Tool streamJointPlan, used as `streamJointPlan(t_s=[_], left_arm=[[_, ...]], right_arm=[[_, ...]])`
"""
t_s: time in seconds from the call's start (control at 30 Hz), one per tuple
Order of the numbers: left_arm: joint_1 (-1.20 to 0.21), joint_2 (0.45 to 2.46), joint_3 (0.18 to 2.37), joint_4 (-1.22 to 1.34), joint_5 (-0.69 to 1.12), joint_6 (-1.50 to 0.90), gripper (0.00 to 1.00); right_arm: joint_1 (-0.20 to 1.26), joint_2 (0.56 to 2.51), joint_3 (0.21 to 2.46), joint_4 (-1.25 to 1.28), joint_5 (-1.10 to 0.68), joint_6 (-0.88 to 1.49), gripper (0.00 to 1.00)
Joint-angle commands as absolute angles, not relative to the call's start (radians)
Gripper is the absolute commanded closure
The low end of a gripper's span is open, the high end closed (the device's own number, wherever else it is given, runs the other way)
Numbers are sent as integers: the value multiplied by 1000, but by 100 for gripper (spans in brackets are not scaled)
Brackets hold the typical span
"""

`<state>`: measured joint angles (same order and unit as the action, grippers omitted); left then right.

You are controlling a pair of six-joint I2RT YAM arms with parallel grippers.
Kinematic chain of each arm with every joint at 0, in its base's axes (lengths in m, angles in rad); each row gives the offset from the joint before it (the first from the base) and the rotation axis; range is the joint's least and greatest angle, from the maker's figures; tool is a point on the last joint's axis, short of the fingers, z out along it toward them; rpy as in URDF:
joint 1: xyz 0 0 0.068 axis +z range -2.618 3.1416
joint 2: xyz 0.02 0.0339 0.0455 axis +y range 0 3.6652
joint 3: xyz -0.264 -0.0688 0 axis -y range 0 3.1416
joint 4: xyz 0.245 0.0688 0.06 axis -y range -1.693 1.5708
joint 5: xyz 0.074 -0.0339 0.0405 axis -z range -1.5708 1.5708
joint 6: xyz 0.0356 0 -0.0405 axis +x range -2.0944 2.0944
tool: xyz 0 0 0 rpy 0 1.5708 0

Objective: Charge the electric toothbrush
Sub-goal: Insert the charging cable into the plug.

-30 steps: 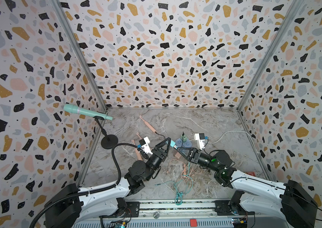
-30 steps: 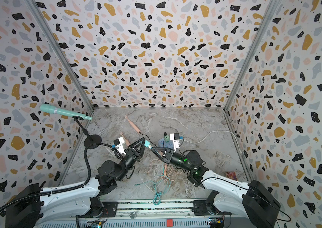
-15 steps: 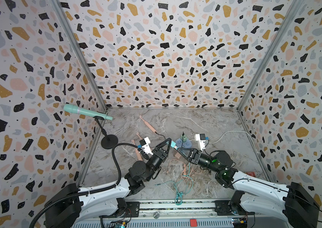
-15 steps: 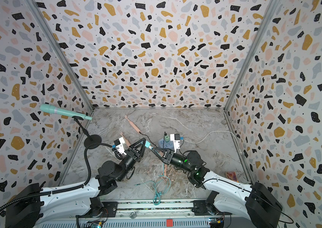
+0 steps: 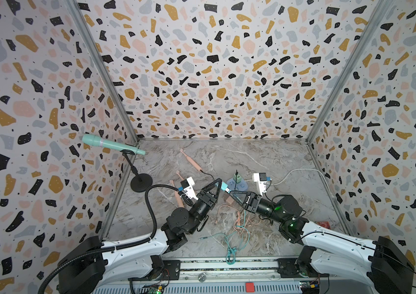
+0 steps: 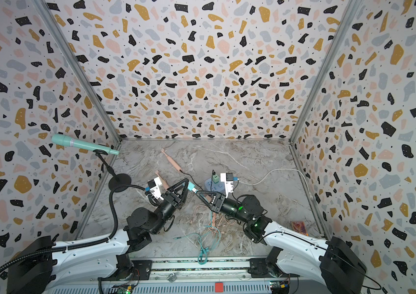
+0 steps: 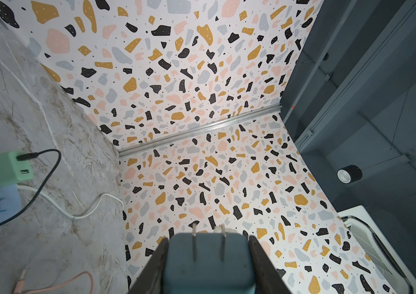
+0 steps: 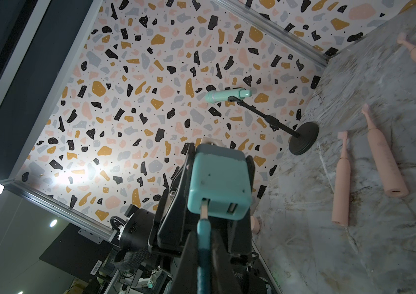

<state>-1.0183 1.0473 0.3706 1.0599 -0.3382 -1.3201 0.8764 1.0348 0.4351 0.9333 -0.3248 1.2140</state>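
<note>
My left gripper (image 5: 220,183) is shut on a teal charger adapter (image 7: 208,262), prongs pointing back toward the wrist. My right gripper (image 5: 231,192) is shut on the teal USB plug (image 8: 203,229) of a teal cable. The plug's metal tip sits in one port of the adapter (image 8: 218,183), with some metal still showing. Both grippers meet tip to tip above the table's middle (image 6: 193,189). Three pink electric toothbrushes lie on the marble: one at the back (image 5: 191,161) with a black cable in its base, two (image 8: 385,163) (image 8: 342,183) beside the left arm.
A light blue power strip (image 5: 238,187) with a green adapter (image 7: 3,169) lies just behind the grippers, a white cord (image 5: 298,173) running right. Loose pink (image 5: 240,224) and teal cables (image 5: 230,244) tangle in front. A teal microphone (image 5: 110,143) stands on its stand at the left wall.
</note>
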Motion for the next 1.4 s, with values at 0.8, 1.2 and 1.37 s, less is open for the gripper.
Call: streamJointPlan(t_s=[0.8,1.2,1.37], left_arm=[[-1132,1100,371,1201,-262,-1218,100],[-1205,1158,403,1212,-270,-1181,100],[-1213,1173,397,1254,-282,-1193,100]], right_arm=[[873,1050,520,894,-297,1227,100],[871,1068,558,867,-327,1226,100],[874,1075,545,918,-327,1229,100]])
